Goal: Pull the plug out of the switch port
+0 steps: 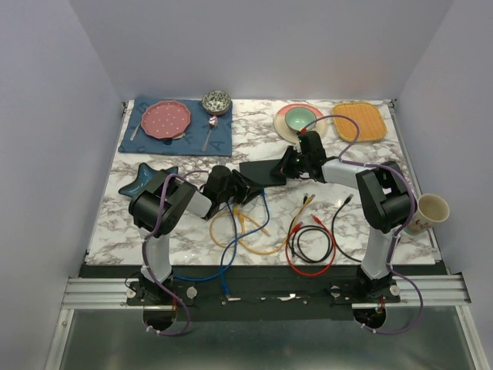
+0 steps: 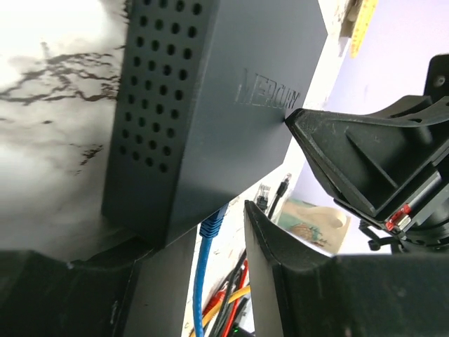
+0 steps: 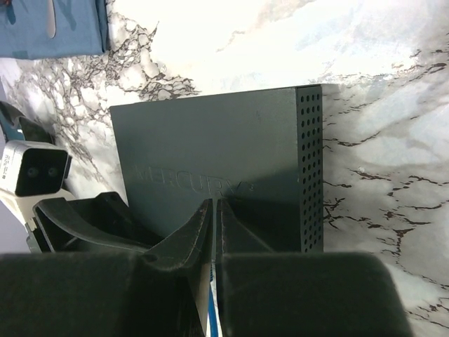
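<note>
1. Pinning the switch (image 1: 262, 171) onto the marble table (image 1: 123, 227), the right gripper (image 3: 214, 210) is resting its tips on the lid. Its fingers are pressed together and clamping nothing.
2. The left gripper (image 1: 242, 187) is sitting at the switch's near-left corner with its fingers spread. The blue plug (image 2: 211, 226) is showing between them, not yet pinched.
3. I'm reading this as the grasp step. Next, the spread fingers are going to need to nip the plug body and draw it straight out of the switch.
4. A yellow cable (image 1: 266, 252) and a red cable (image 1: 308, 271) are lying loose just nearer than the switch and could be snagging a finger. The star dish (image 1: 142, 179) is sitting well left of the switch, out of the way.
</note>
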`<action>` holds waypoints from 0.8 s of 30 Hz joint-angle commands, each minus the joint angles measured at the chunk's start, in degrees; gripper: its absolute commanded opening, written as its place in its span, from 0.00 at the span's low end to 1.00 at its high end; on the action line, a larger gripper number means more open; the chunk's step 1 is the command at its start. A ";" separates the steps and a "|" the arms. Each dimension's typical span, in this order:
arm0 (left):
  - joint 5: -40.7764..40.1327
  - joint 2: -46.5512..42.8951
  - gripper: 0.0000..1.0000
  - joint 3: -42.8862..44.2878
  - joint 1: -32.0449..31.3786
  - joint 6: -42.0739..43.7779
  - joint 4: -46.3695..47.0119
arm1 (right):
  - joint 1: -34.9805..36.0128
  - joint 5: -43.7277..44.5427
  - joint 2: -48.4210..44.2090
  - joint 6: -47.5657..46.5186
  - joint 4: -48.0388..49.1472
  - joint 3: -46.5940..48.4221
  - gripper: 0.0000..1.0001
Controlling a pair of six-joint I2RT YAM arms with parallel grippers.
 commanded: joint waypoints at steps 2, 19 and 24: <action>-3.24 3.01 0.46 -1.88 1.04 -2.29 -0.54 | 0.13 0.82 3.10 -0.69 -2.97 0.19 0.14; -3.15 6.79 0.21 1.46 1.30 -2.21 -2.73 | 0.13 0.73 3.27 -0.69 -2.89 -0.25 0.14; -2.63 7.32 0.13 0.93 1.39 -2.56 -1.51 | 0.04 0.55 3.36 -0.43 -2.62 -0.42 0.14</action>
